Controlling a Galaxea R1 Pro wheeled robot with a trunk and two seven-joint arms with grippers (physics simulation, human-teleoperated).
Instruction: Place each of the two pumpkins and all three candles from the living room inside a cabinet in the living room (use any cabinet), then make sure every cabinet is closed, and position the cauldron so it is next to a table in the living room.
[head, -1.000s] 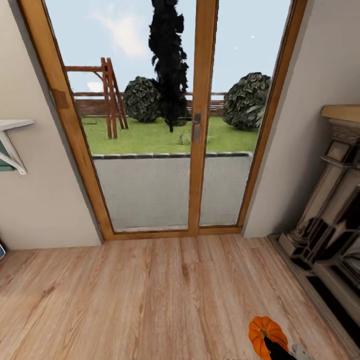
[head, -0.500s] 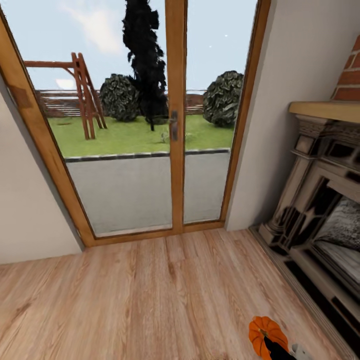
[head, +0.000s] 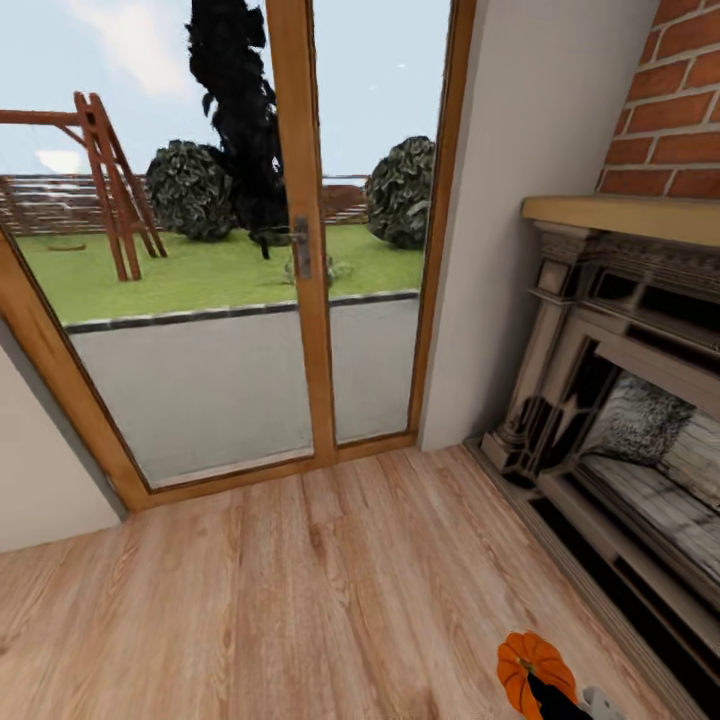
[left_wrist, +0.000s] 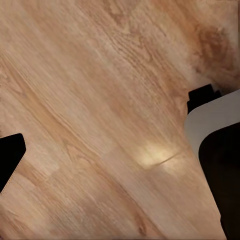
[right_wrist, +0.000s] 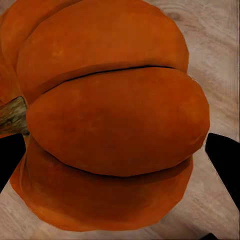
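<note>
- In transit: head view faces a glass door (head: 300, 250) onto a garden, fireplace (head: 620, 420) to the right, bare wood floor (head: 300, 590) ahead. No cabinet, surface, candles or cauldron in sight here.
- Pumpkin (head: 535, 672) sits at the lower right of the head view, carried on the right gripper (head: 560, 700), clear of the floor.
- Right wrist view: pumpkin (right_wrist: 107, 115) bulks between the dark tips at both edges, stem (right_wrist: 11, 116) pointing sideways. Right jaws look clamped across its ribs, which is probably why it rides steady during the drive.
- Held low and close to the body, likely to keep the load stable and out of the forward view.
- Left wrist view: only floor (left_wrist: 100, 110) under the left gripper (left_wrist: 107, 140); tips spread wide apart, nothing between them. Left jaws are open and empty, free for a drawer front.
- Judgement: fetch step done for this pumpkin, stow step pending. Next need is finding the cabinet, then opening a drawer with the free arm.
- Risk: fireplace is close on the right, the loaded side.
</note>
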